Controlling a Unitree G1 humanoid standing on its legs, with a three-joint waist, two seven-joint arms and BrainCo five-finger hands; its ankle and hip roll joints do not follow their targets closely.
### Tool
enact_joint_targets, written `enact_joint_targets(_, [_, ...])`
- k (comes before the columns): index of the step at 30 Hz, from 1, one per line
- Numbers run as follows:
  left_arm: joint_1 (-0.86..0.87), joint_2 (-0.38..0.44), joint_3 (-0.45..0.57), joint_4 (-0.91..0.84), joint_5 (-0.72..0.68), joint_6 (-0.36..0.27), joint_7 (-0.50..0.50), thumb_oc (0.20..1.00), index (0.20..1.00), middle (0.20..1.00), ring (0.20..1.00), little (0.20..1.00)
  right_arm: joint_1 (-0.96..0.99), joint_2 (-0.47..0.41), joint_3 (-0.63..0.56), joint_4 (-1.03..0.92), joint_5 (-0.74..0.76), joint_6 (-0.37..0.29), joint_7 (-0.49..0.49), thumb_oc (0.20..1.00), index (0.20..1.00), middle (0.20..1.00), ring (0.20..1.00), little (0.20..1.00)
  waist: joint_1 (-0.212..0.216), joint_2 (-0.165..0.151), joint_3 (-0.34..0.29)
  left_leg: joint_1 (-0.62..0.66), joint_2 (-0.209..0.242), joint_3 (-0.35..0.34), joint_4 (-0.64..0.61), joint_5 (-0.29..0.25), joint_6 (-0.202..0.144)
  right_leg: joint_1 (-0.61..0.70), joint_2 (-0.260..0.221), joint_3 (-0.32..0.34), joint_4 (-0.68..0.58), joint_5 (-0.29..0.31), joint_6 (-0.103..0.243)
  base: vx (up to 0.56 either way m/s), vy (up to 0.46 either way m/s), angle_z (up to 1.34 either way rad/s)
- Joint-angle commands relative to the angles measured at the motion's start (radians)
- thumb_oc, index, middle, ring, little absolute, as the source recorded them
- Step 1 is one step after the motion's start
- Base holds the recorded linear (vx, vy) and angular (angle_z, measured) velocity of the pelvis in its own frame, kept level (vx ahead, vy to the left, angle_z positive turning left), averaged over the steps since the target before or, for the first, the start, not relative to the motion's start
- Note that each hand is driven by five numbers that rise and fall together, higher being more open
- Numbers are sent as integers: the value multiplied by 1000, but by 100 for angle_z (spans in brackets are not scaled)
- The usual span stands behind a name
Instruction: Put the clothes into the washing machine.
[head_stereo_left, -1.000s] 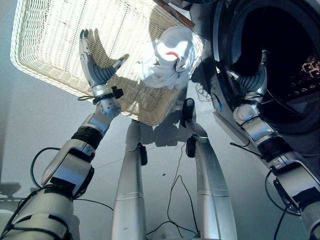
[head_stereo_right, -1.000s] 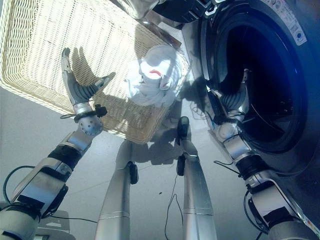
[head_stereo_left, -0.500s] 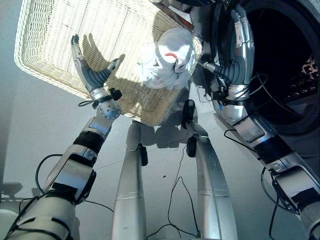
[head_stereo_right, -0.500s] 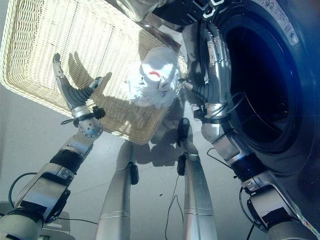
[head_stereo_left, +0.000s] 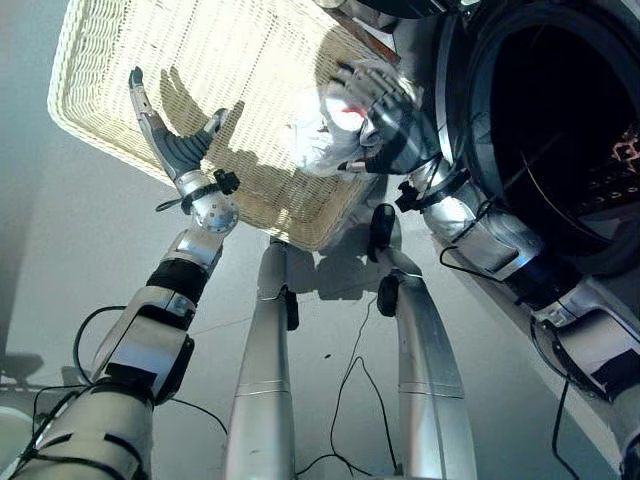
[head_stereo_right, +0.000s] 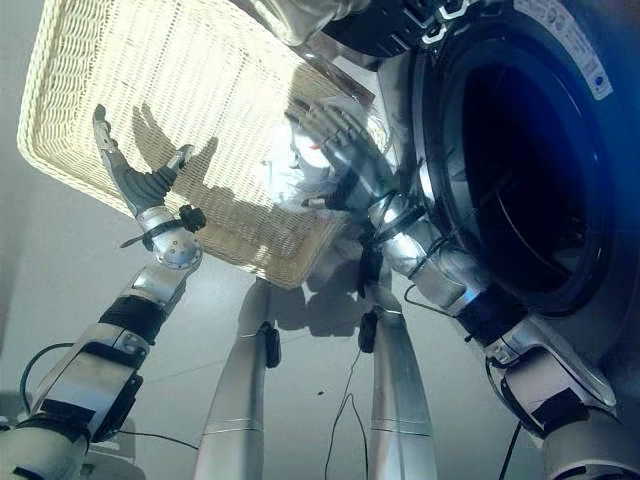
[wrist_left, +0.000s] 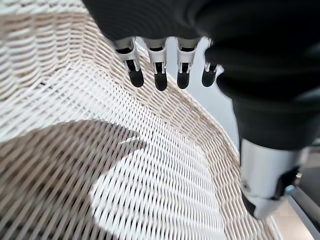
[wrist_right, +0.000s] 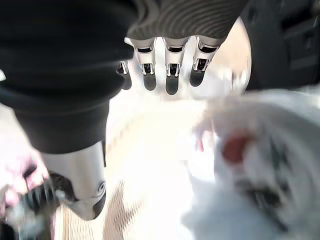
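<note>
A bundle of white clothes (head_stereo_left: 322, 140) with a red mark lies in the right corner of the wicker basket (head_stereo_left: 120, 60); in the right wrist view the bundle (wrist_right: 250, 165) is very close. My right hand (head_stereo_left: 388, 112) hovers just over it, open, fingers (wrist_right: 170, 75) straight and spread, with nothing held. My left hand (head_stereo_left: 176, 150) is open above the basket's near rim, fingers (wrist_left: 160, 77) straight over the weave (wrist_left: 150, 175). The washing machine's dark drum (head_stereo_left: 560, 130) gapes at the right.
The washing machine's round door frame (head_stereo_right: 425, 150) stands right beside the basket's right corner. The basket's bottom (head_stereo_right: 180, 70) is bare wicker to the left of the bundle. Grey floor (head_stereo_left: 60, 260) lies in front of the basket.
My right hand has swung left, out of the drum's mouth and over the white clothes in the basket. My left hand has drifted a little left along the rim.
</note>
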Motion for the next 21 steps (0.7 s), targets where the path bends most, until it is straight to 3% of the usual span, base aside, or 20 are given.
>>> enact_joint_targets(1, [-59,8,13,51,-21,-31,-8,1000,1000,1000,1000,1000,-27,-20,53,-4,35,25,40,1000,1000,1000,1000,1000,-9,-7,-20,9,-40,50,139,-149,-5,131,44,-44,-279,165,125,5,-17,3])
enact_joint_targets(5, [-88,18,-5,78,-38,-39,-22,1000,1000,1000,1000,1000,-71,-10,110,70,13,46,68,1000,1000,1000,1000,1000,-2,-6,-20,6,-42,44,141,-146,-7,129,42,-50,-277,166,124,0,0,0])
enact_joint_targets(12, [-135,17,-32,123,-57,-46,-38,1000,1000,1000,1000,1000,-147,9,192,229,-35,202,65,1000,1000,1000,1000,1000,10,0,-20,-2,-48,38,149,-143,-7,121,38,-58,-268,168,121,0,0,0])
enact_joint_targets(21, [-155,7,-44,124,-48,-42,-40,1000,1000,1000,1000,1000,-211,14,209,330,-140,308,0,1000,1000,1000,1000,1000,14,4,-20,-13,-53,31,153,-145,-3,109,40,-56,-265,176,123,5,-6,2])
